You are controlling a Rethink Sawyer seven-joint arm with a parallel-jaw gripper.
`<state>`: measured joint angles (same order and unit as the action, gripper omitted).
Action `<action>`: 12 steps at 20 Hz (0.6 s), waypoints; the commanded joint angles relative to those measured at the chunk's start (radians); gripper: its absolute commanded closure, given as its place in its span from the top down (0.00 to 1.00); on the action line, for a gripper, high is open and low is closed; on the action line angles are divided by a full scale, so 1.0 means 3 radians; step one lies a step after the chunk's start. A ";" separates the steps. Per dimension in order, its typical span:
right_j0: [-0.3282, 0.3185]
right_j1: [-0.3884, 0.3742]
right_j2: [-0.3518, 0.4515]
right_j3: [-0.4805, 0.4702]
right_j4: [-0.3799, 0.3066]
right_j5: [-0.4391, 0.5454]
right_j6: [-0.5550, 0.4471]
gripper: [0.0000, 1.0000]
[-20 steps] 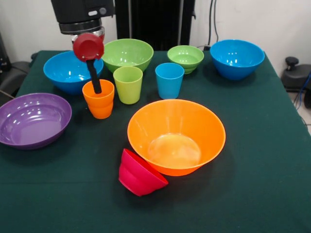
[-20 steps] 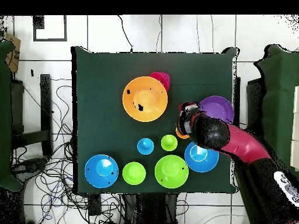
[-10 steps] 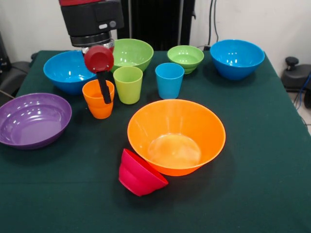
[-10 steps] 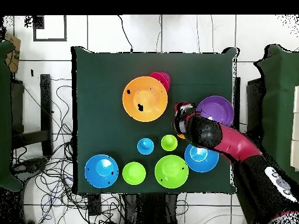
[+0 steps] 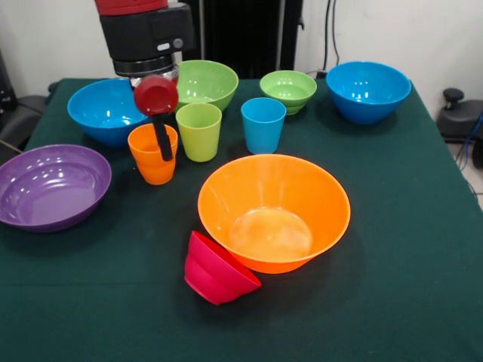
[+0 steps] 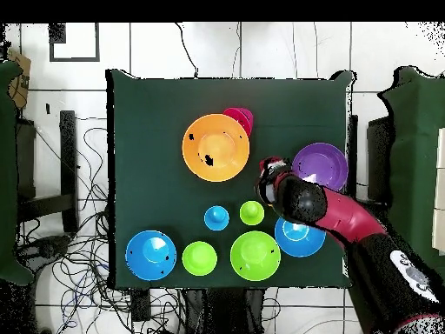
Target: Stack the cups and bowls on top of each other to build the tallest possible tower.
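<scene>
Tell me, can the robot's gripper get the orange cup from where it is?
Probably yes. The gripper hangs just in front of the orange cup, with a black finger near its rim. The lime green cup stands close beside it, but nothing covers the orange one.

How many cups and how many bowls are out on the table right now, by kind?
Cups: 3 (orange cup, lime green cup, blue cup)
Bowls: 7 (large orange bowl, purple bowl, two blue bowls, large green bowl, small green bowl, small red bowl)
Total: 10
</scene>
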<state>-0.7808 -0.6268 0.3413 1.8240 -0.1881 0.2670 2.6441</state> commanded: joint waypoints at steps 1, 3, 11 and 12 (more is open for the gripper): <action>0.0121 -0.0471 -0.0307 0.0007 -0.0199 0.0586 -0.0255 1.00; 0.0107 -0.0642 -0.0332 0.0073 -0.0189 0.0737 -0.0321 1.00; 0.0085 -0.0690 -0.0346 0.0013 -0.0288 0.0894 -0.0389 1.00; 0.0122 -0.0604 -0.0362 -0.0018 -0.0320 0.0847 -0.0351 1.00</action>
<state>-0.7794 -0.8349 0.2477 1.8249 -0.1896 0.4454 2.6441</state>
